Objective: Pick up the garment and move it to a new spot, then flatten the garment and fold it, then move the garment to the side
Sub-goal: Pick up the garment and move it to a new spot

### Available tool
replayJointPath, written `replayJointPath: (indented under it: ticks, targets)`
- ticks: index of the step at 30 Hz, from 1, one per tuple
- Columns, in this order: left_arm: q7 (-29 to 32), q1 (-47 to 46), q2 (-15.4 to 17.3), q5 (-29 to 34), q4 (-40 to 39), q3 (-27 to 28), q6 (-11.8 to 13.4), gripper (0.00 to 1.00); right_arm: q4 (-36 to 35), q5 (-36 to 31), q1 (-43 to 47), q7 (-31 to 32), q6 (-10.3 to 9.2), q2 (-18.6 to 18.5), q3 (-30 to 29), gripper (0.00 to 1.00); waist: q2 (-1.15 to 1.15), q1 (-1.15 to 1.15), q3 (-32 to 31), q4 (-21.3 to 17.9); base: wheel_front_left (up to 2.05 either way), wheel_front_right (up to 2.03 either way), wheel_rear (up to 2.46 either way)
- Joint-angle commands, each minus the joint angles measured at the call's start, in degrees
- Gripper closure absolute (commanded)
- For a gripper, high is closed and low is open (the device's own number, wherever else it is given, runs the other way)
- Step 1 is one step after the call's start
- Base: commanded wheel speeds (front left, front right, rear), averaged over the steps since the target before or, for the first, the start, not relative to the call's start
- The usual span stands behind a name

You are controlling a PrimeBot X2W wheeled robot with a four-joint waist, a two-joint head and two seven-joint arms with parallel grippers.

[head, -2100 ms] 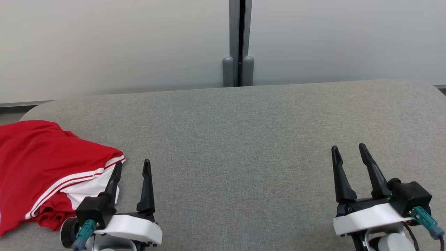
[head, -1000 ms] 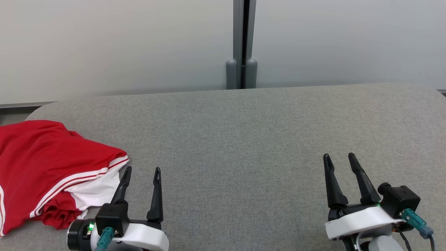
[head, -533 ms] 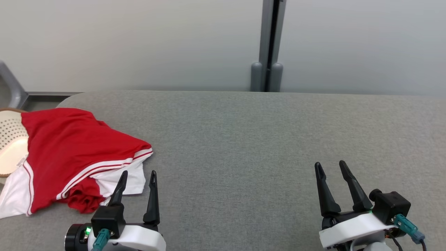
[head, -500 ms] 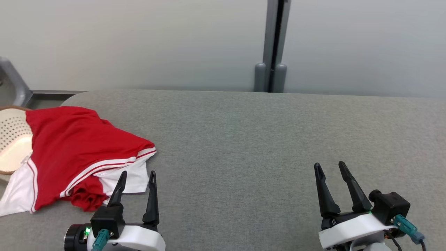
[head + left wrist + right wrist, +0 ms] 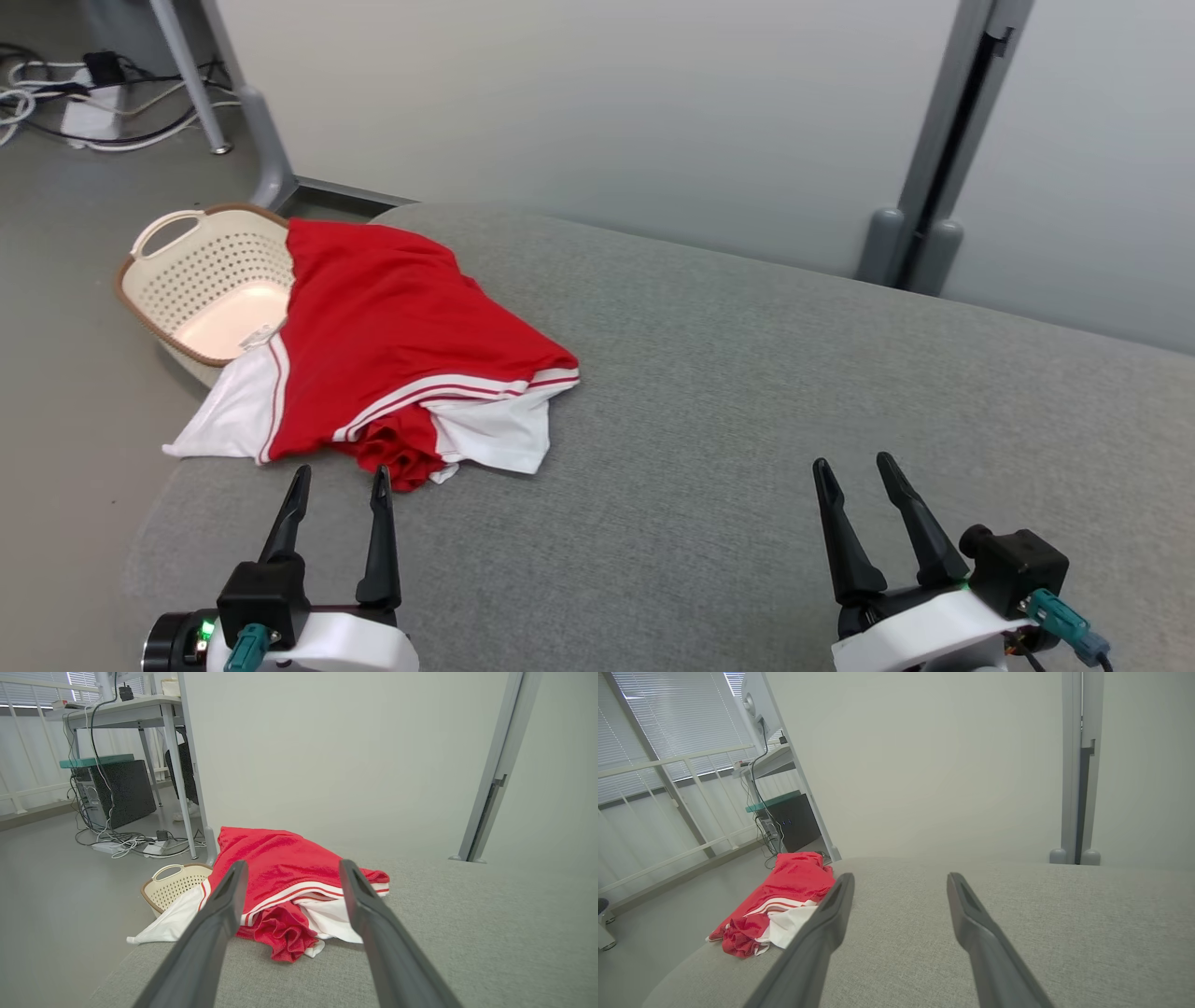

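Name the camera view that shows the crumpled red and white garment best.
Head view: the red and white garment lies in full outline, unblocked, at the grey cushion's left end. The left wrist view shows it close, partly behind the left gripper's fingers; the right wrist view shows it small and edge-on.

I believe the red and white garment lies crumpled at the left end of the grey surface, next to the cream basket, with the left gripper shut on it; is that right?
Not quite: the left gripper is open and holds nothing; the garment lies ahead of its fingers, as the head view shows. The rest is right.
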Motion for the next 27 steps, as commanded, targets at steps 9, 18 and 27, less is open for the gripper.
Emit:
replayJointPath:
  ticks: [9,18,27]
  targets:
    - [0.0,1.3,0.2,1.0,-0.6,1.8,-0.6,0.00,1.2,1.1,-0.1,-0.1,0.00,0.1,2.2,0.00,0.00,0.00,-0.4,6.5,0.00,0.00,0.00]
    - [0.0,1.4,0.2,-0.3,-0.5,2.5,-0.1,0.00,1.7,1.3,-0.7,-0.1,0.00,0.2,2.0,0.00,0.00,0.00,-0.2,6.4,0.00,0.00,0.00]
    - [0.0,-2.7,0.4,0.8,-0.2,4.8,-2.0,0.00,0.7,-0.5,-1.9,-0.1,0.00,-0.7,0.4,0.00,0.00,0.00,4.1,2.7,0.00,0.00,0.00]
